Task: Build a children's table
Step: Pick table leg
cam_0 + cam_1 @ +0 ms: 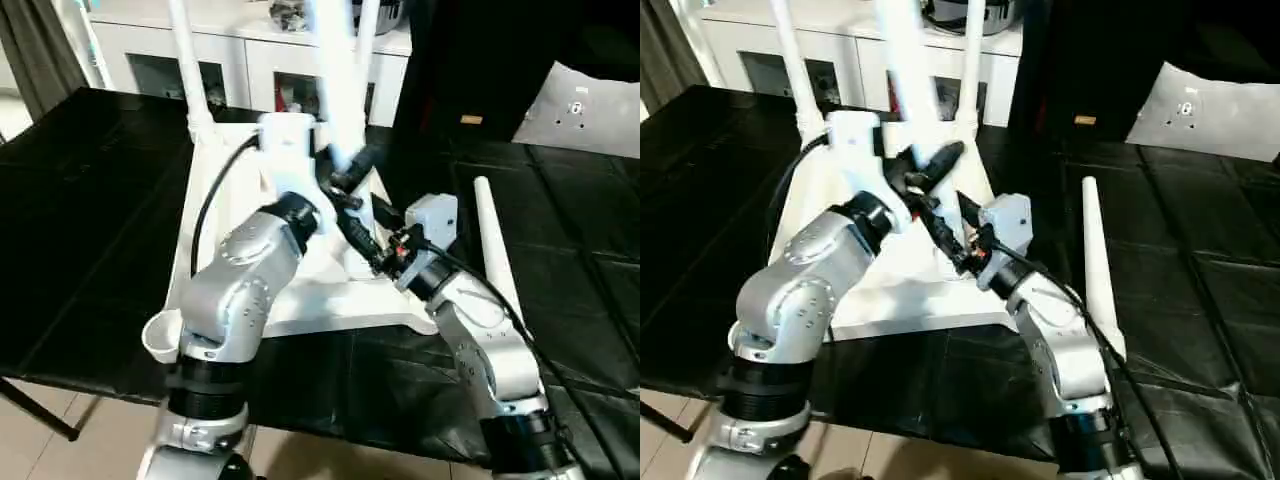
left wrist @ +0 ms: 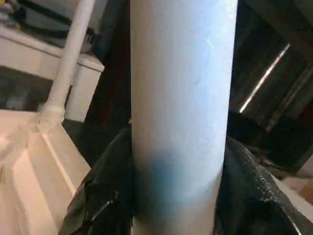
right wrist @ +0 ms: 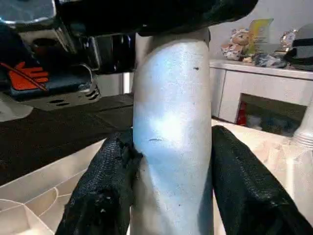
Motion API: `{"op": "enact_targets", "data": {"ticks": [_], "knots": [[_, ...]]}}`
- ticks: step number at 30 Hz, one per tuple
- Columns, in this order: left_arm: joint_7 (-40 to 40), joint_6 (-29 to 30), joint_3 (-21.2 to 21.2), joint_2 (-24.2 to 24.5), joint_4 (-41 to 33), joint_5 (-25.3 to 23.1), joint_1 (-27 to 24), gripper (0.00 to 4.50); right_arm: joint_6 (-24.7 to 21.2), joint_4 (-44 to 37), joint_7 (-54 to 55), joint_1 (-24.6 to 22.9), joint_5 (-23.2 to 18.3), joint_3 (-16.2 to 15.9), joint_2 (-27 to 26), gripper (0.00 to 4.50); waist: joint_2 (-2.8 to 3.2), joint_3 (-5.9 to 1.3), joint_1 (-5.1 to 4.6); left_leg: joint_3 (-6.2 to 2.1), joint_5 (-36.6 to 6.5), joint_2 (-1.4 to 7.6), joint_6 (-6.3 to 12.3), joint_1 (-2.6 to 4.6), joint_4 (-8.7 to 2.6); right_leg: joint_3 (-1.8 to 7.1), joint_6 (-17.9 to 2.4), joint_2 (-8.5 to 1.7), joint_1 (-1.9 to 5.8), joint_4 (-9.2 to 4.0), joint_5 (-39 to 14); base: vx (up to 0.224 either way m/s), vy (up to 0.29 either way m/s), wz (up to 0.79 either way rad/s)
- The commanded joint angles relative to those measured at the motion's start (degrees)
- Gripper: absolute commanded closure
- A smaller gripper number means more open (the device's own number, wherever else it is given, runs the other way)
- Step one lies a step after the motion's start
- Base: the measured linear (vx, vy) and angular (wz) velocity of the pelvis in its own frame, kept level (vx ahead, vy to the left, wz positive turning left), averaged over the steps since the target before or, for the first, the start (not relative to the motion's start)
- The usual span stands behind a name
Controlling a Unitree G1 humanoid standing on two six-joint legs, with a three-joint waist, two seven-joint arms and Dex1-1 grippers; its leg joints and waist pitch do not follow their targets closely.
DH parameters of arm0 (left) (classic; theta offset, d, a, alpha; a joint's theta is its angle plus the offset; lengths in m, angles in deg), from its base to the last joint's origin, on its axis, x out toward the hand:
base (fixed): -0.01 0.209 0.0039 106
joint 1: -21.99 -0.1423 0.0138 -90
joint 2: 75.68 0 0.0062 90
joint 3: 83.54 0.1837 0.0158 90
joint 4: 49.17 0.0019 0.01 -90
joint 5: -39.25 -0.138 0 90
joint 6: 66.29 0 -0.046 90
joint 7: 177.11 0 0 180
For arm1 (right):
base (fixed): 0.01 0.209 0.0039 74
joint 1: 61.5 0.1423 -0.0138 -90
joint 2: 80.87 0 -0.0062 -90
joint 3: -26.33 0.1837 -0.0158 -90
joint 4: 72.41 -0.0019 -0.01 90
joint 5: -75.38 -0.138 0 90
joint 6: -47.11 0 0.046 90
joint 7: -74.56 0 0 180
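Note:
The children's table top [image 1: 300, 300] lies upside down on the black table, ribbed side up. One white leg [image 1: 185, 60] stands in its far left socket and another [image 1: 368, 20] at the far right. A third leg [image 1: 335, 70] rises steeply over the top's middle. My left gripper [image 2: 178, 147] is shut on it, black fingers [image 2: 102, 196] pressed to both sides. Just below, my right gripper [image 3: 171, 142] is shut on the same leg [image 3: 171, 98]. Another leg [image 1: 495, 250] lies loose on the black table to the right.
White cabinets with glass doors [image 1: 150, 60] stand behind the table. A flat grey-white panel [image 1: 585, 105] leans at the back right. The near left corner socket [image 1: 160, 335] lies short of the black table's front edge. Floor tiles show below.

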Motion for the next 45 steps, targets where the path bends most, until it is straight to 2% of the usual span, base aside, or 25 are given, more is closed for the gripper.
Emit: {"op": "enact_targets", "data": {"ticks": [1,2,3,7,12,13,14,15,17,18,19,21,23,26,27,30,31,32,36,40,45], "knots": [[0.48,0.18,-0.69,0.36,-0.39,1.72,2.29,2.65,-1.10,-0.79,-0.39,1.28,-0.74,0.09,0.57,1.93,-0.14,-4.26,-0.01,-1.30,-11.50,3.02,2.24,0.46,-3.79,3.22,-4.63,-5.04,3.11,-4.94,-20.21,0.000,0.000,0.00],[0.62,0.32,-1.37,0.59,-0.11,2.07,2.66,2.65,-2.65,-1.41,-1.09,1.32,-2.28,0.49,0.72,1.93,-0.10,-4.28,-0.01,-1.32,-11.41,3.03,2.31,0.50,-3.80,3.20,-4.57,-4.98,3.13,-4.95,-19.97,0.000,0.000,0.00],[0.56,0.65,-2.42,0.60,0.20,2.64,2.99,2.65,-3.21,-1.82,-1.40,1.42,-2.75,0.67,1.07,1.66,0.05,-4.23,0.00,-1.32,-11.56,3.07,2.30,0.58,-3.78,3.24,-4.59,-5.02,3.08,-4.95,-19.80,0.000,0.000,0.00],[1.42,1.26,-4.03,1.58,1.15,3.37,3.64,2.65,-4.15,-2.39,-1.93,1.88,-3.70,1.58,2.14,1.37,-0.10,-4.32,0.03,-1.22,-11.07,2.89,2.21,0.54,-3.68,3.24,-4.67,-5.00,3.17,-4.91,-19.32,0.000,0.000,0.00],[2.35,2.92,-6.48,3.89,2.40,5.35,5.20,2.65,-7.27,-4.25,-2.11,2.25,-8.57,5.26,2.72,0.92,-0.03,-4.45,0.13,-1.30,-9.86,3.09,2.43,0.61,-3.73,3.27,-5.29,-4.94,3.17,-4.51,-17.32,0.000,0.000,0.00],[3.00,3.68,-6.89,4.56,2.64,6.27,5.53,2.65,-9.79,-4.82,-1.47,2.48,-10.78,6.78,2.80,0.80,-0.29,-4.47,0.20,-1.26,-9.35,3.06,2.52,0.62,-3.68,3.31,-5.57,-5.01,3.24,-4.39,-16.67,0.000,0.000,0.00],[4.75,5.39,-7.54,5.85,2.85,7.94,6.03,2.65,-14.00,-5.92,-1.14,3.13,-15.19,9.31,3.52,0.80,-0.19,-4.51,0.26,-1.24,-9.20,3.04,2.57,0.62,-3.67,3.30,-5.80,-5.03,3.25,-4.34,-16.43,0.000,0.000,0.00],[5.43,6.01,-7.79,6.34,2.87,8.51,6.21,2.65,-15.43,-6.28,-1.02,3.44,-16.83,10.29,3.84,0.70,-0.09,-4.52,0.30,-1.22,-9.16,2.97,2.77,0.87,-3.66,3.29,-6.04,-4.92,3.19,-4.30,-16.39,0.000,0.000,0.00],[7.68,8.43,-8.25,7.97,2.74,10.44,6.63,2.65,-19.24,-6.52,-1.68,4.41,-20.20,12.34,5.57,0.53,-0.05,-4.51,0.35,-1.19,-8.61,2.97,2.34,0.69,-3.63,3.25,-6.26,-4.93,3.24,-4.17,-15.79,0.000,0.000,0.00],[8.24,8.96,-8.35,8.34,2.65,10.93,6.70,2.65,-19.88,-6.61,-2.03,4.56,-20.81,12.65,6.03,0.43,-0.21,-4.50,0.28,-1.10,-8.60,2.88,2.38,0.75,-3.60,3.24,-6.25,-4.87,3.29,-4.23,-15.95,0.000,0.000,0.00],[9.98,10.47,-8.67,9.54,2.45,12.46,6.98,2.65,-22.32,-6.44,-2.75,5.29,-22.90,13.94,7.47,0.34,0.00,-4.46,0.39,-1.06,-8.54,2.83,2.27,0.77,-3.55,3.26,-6.29,-4.94,3.21,-4.28,-16.41,0.000,0.000,0.00],[10.80,11.28,-8.86,10.11,2.41,13.36,7.18,2.65,-23.74,-6.26,-2.95,5.70,-24.02,14.66,8.18,0.18,-0.07,-4.51,0.42,-1.00,-8.23,2.75,2.12,0.75,-3.45,3.24,-6.32,-4.90,3.25,-4.25,-16.69,0.000,0.000,0.00],[13.71,13.08,-9.09,11.51,1.88,15.93,7.64,2.65,-26.26,-6.37,-5.15,6.16,-26.34,15.65,10.35,0.03,-0.30,-4.50,0.48,-0.93,-7.89,2.71,2.18,0.64,-3.42,3.20,-6.03,-5.00,3.34,-4.41,-17.77,0.000,0.000,0.00],[16.95,13.67,-8.33,13.42,1.45,17.07,8.21,2.65,-28.84,-7.13,-7.69,6.39,-27.00,14.87,13.05,0.00,-0.29,-4.53,0.65,-0.93,-7.69,2.69,2.15,0.68,-3.41,3.13,-5.74,-4.94,3.35,-4.50,-18.64,0.000,0.000,0.00],[19.65,13.78,-7.17,14.97,1.11,17.12,8.49,2.65,-30.19,-8.11,-10.48,6.18,-26.83,13.08,15.59,0.00,-0.74,-4.54,0.67,-0.89,-7.47,2.73,2.15,0.65,-3.40,3.17,-5.30,-4.94,3.39,-4.53,-19.03,0.000,0.000,0.00],[22.10,13.97,-6.16,16.21,0.67,17.32,8.66,2.65,-31.16,-9.09,-13.17,5.80,-26.65,11.35,17.71,0.00,-0.50,-4.46,0.87,-0.94,-7.10,2.85,2.13,0.62,-3.42,3.27,-4.78,-5.07,3.35,-4.42,-19.37,0.000,0.000,0.00],[26.22,14.16,-4.92,17.83,-0.36,18.39,8.84,2.65,-32.95,-10.64,-17.03,5.39,-28.07,9.56,20.19,0.00,-0.72,-4.46,1.00,-0.89,-7.14,2.64,2.40,0.64,-3.36,3.15,-4.64,-5.06,3.41,-4.58,-20.27,0.000,0.000,0.00],[27.27,14.20,-4.62,18.24,-0.63,18.68,8.89,2.65,-33.43,-11.03,-17.99,5.29,-28.48,9.14,20.80,0.00,-0.61,-4.44,1.15,-0.90,-6.89,2.86,2.54,0.62,-3.41,3.33,-4.49,-5.11,3.38,-4.51,-20.32,0.000,0.000,0.00],[31.84,15.11,-3.32,19.84,-1.88,20.45,9.51,2.65,-36.14,-12.24,-22.44,5.74,-30.95,7.51,23.25,0.00,-0.69,-4.37,1.35,-0.90,-7.52,2.88,2.28,0.76,-3.36,3.16,-5.04,-5.15,3.21,-4.63,-21.72,0.000,0.000,0.00],[32.91,16.11,-3.60,19.89,-1.67,22.26,10.22,2.65,-37.43,-12.43,-23.84,6.53,-31.81,6.80,23.95,0.00,-0.70,-4.37,1.61,-0.88,-7.94,2.84,1.65,0.79,-3.30,3.12,-4.74,-5.11,3.13,-4.74,-22.83,0.000,0.000,0.00],[36.92,14.86,-0.25,21.95,-2.55,20.57,10.06,2.65,-37.64,-12.81,-26.21,7.40,-30.85,4.50,25.36,0.00,-0.74,-4.39,1.69,-1.01,-7.99,2.94,1.29,0.82,-3.40,3.14,-3.74,-5.13,3.08,-4.77,-23.50,0.000,0.000,0.00]]}}
